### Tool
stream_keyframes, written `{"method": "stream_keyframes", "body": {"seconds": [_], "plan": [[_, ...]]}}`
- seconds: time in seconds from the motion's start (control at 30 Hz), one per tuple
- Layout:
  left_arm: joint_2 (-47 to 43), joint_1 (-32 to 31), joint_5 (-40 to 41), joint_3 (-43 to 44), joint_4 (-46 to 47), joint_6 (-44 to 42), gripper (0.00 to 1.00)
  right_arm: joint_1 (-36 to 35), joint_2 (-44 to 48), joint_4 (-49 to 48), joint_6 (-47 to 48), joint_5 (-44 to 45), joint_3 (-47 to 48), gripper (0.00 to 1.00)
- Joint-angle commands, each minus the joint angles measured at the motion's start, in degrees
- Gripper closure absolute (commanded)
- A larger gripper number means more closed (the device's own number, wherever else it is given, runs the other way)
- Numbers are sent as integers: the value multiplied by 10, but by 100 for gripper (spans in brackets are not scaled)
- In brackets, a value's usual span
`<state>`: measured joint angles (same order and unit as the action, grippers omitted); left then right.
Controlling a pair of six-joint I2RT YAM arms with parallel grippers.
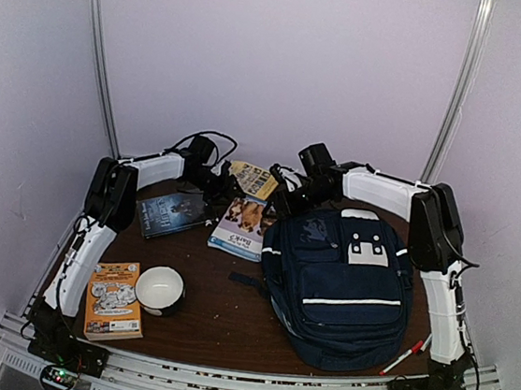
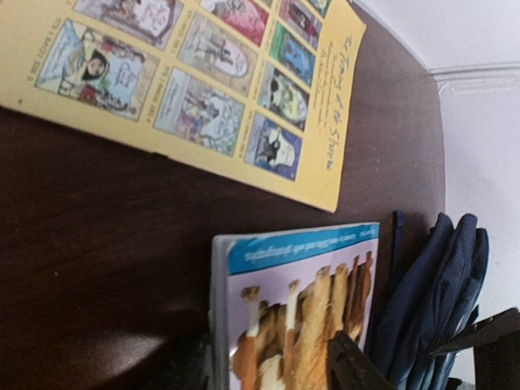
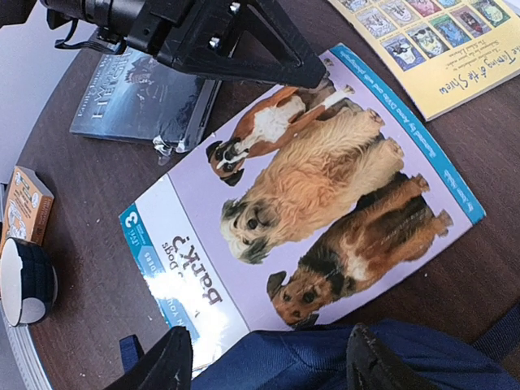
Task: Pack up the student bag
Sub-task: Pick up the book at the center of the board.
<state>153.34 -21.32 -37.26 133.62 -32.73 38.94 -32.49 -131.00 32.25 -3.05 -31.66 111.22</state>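
The navy student bag [image 1: 340, 284] lies flat at the right of the table, its white patch facing up. My right gripper [image 1: 288, 201] [image 3: 268, 367] is at the bag's top left corner. Its two fingers stand wide apart, with a fold of blue bag fabric [image 3: 301, 357] filling the gap between them. A dog picture book [image 1: 241, 226] [image 3: 325, 187] lies just left of the bag. My left gripper [image 1: 222, 187] [image 2: 272, 375] is open at that book's left edge [image 2: 292, 309], one finger [image 2: 353, 370] over the cover and the other beside the edge.
A yellow book [image 1: 253, 179] [image 2: 203, 89] lies at the back, and a dark book [image 1: 172, 213] [image 3: 142, 93] to the left. Near the front left are an orange book [image 1: 115, 301] and a white bowl [image 1: 159, 289]. A red marker [image 1: 404, 355] lies by the bag's right side.
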Motion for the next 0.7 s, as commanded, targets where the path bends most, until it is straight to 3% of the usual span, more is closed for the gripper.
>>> {"method": "stream_keyframes", "body": {"seconds": [0.0,0.17,0.43,0.5,0.57,0.67], "plan": [[-46,-6,-62,-100,101,67,53,-2,-37,21,-10,5,17,34],[-108,-2,-44,-170,154,93,77,-2,-39,18,-15,0,15,34],[-131,-6,-77,-188,219,143,86,0,-34,11,-17,-1,4,34],[-130,-9,-84,-185,217,140,100,1,-33,10,-17,-2,0,34],[-129,-14,-88,-180,209,133,100,1,-30,6,-18,-3,-6,34],[-118,-22,-99,-159,182,118,81,1,-28,4,-18,-4,-8,34]]}}
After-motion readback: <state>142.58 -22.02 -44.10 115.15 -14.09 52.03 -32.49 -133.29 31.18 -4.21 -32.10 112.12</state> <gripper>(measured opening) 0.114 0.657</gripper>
